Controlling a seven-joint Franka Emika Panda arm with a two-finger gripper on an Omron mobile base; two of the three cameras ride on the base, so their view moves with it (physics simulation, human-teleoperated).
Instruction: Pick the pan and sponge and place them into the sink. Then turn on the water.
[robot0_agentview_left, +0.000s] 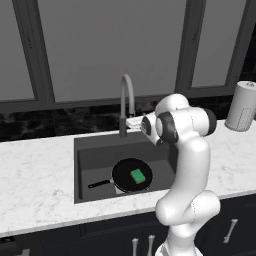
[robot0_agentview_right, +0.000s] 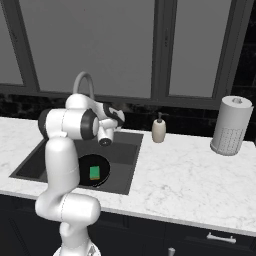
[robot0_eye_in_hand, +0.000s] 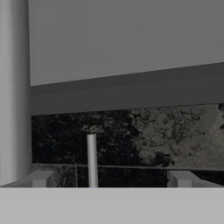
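Your pan already lies on the sink floor, toward the front edge, handle pointing at the front left corner, and the sponge sits flat on it. Both look placed, so the water is what's left. Your gripper is up behind the basin's back edge, jaws spread wide with nothing between them, facing the dark backsplash. The faucet rises from the back edge of the basin; a thin pale upright rod, likely its lever, stands between your fingertips. Expect it stiff, smooth and slippery, so push near its tip rather than pinching.
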